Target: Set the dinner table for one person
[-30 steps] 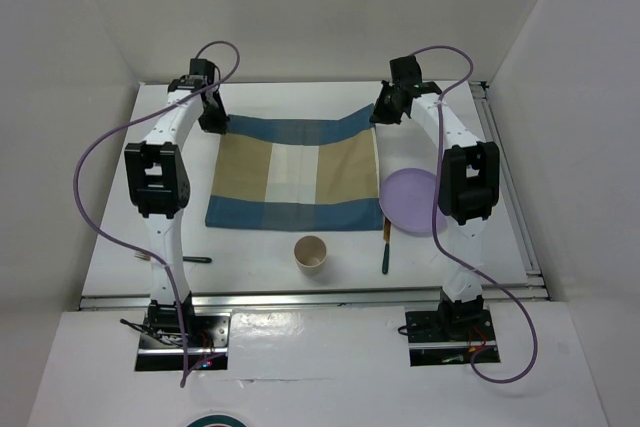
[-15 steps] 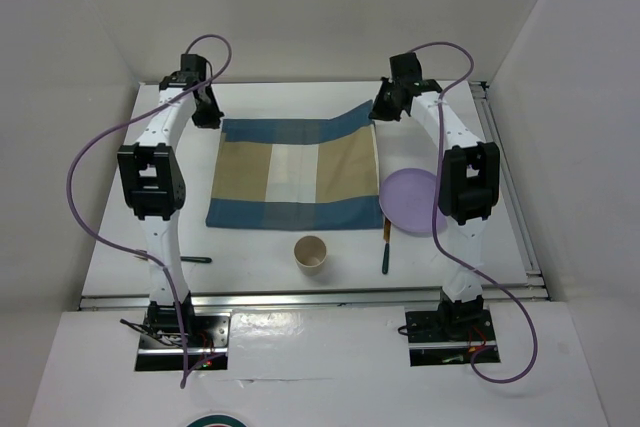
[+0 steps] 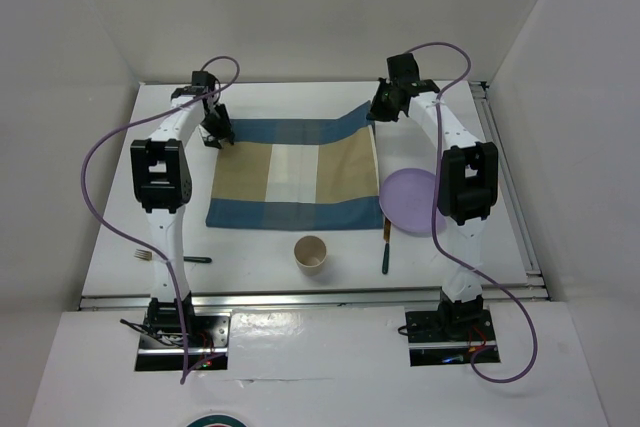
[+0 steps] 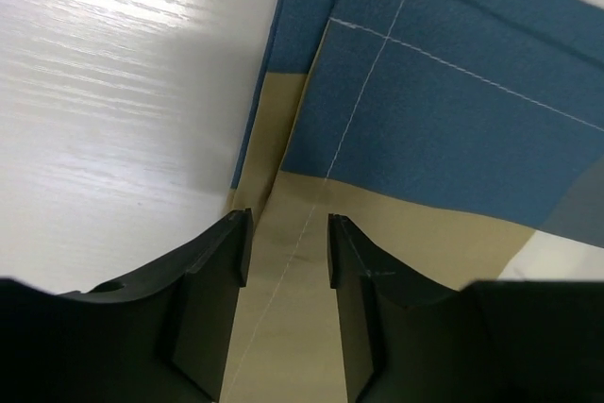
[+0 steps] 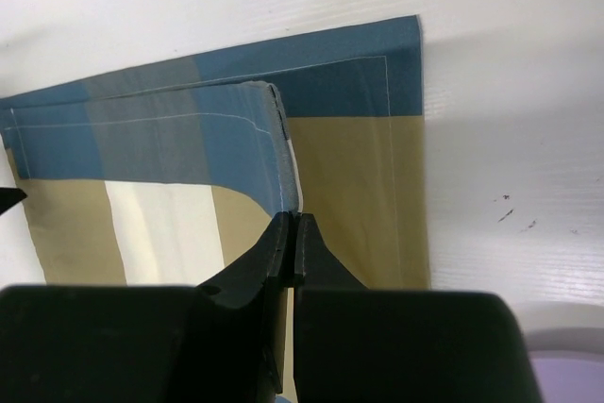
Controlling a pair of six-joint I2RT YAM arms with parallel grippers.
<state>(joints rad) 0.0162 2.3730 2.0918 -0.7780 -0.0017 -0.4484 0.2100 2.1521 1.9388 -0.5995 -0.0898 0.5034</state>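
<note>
We see the dinner table [image 3: 260, 262] w/ its white top spread in front of both arms. The checked placemat [image 3: 300, 177] lies at centre-far, mostly flat, far-right corner lifted. The purple plate [image 3: 410, 202] sits just beside the mat's right edge. The right gripper [image 5: 291, 243] is pinched tight on the raised corner fold. The left gripper [image 4: 283, 252] hangs over the mat's far-left corner, jaws apart, nothing btwn them. The paper cup [image 3: 311, 253] stands near the mat's near edge. The fork [image 3: 170, 257] lies at near left, and a dark-handled utensil [image 3: 384, 262] by the plate.

We're looking across all three views right now, and no text, label, brand or number is readable anywhere.
</note>
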